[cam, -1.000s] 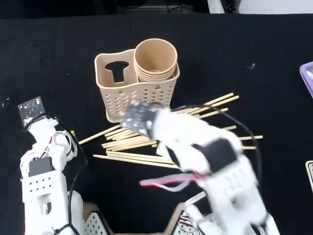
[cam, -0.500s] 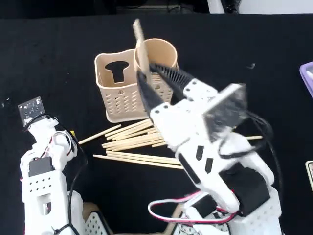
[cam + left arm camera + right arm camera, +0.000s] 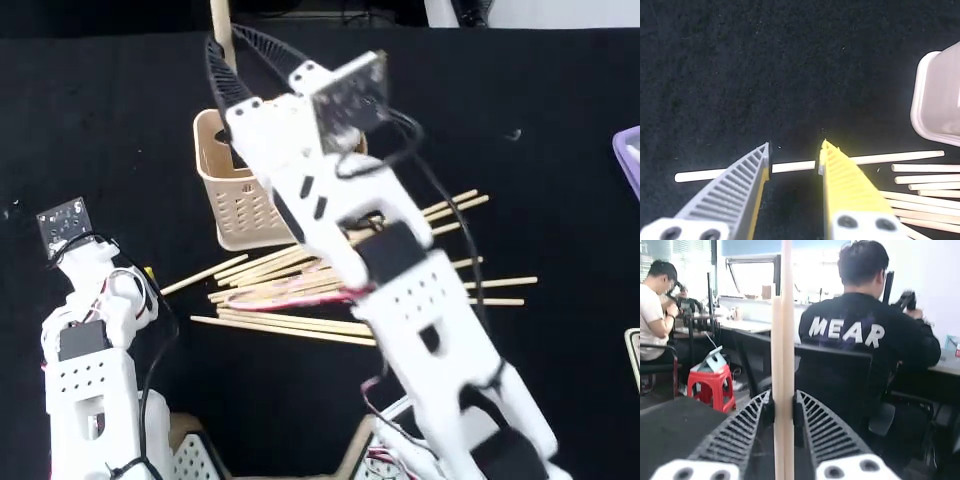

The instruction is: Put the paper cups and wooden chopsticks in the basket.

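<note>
The right gripper [image 3: 784, 401] is clenched on two pale wooden chopsticks [image 3: 782, 340], its ribbed black jaws pinching them side by side low on their length, so that most of each stick stands upright above the grip. In the high view this right gripper [image 3: 225, 62] is raised above the beige perforated plastic basket [image 3: 228, 195], with the stick tips [image 3: 220, 18] pointing up and away from the table.

The sticks look light, stiff and smooth. Held so near one end, they can probably pivot or slide between the jaws, and two round sticks may roll against each other. A hold nearer mid-length would likely be steadier, though the low grip leaves little to clear at the basket's rim.

The left gripper [image 3: 794, 150] is released, its grey and yellow jaws spread just above a single thin wooden stick [image 3: 715, 175] that lies crosswise on the black table cover [image 3: 560, 120]. The corner of the basket [image 3: 935, 100] is off to one side.

The loose chopsticks [image 3: 265, 322] are scattered flat on the cover in front of the basket, some touching or overlapping. Lying flat, they offer little to pinch, so a crosswise grip at the middle seems best.
</note>
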### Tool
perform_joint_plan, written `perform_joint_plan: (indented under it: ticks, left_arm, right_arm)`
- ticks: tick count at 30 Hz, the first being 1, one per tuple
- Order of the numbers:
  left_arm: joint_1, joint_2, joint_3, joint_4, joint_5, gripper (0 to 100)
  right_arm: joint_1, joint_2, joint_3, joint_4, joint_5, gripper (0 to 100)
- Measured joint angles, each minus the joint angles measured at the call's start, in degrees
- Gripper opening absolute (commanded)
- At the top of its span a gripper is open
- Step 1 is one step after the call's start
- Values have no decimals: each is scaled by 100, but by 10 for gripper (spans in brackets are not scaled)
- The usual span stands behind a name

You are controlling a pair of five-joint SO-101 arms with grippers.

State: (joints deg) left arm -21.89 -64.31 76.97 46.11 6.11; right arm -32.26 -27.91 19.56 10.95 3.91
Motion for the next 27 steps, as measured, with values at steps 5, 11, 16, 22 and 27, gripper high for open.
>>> perform_joint_plan:
  ticks: [5, 11, 16, 22, 27]
  left_arm:
    - [0, 0, 0, 0, 0, 170]
    - [0, 0, 0, 0, 0, 170]
    - [0, 0, 0, 0, 0, 170]
    - [0, 0, 0, -18, 0, 170]
    - [0, 0, 0, -35, 0, 170]
  right_arm:
    - [0, 264, -9, -26, 0, 18]
    - [0, 264, -79, 870, -18, 199]
    - [0, 264, -870, 2057, -589, 172]
    - [0, 158, -2092, 3560, -677, 170]
    - [0, -695, -2286, 5275, -615, 170]
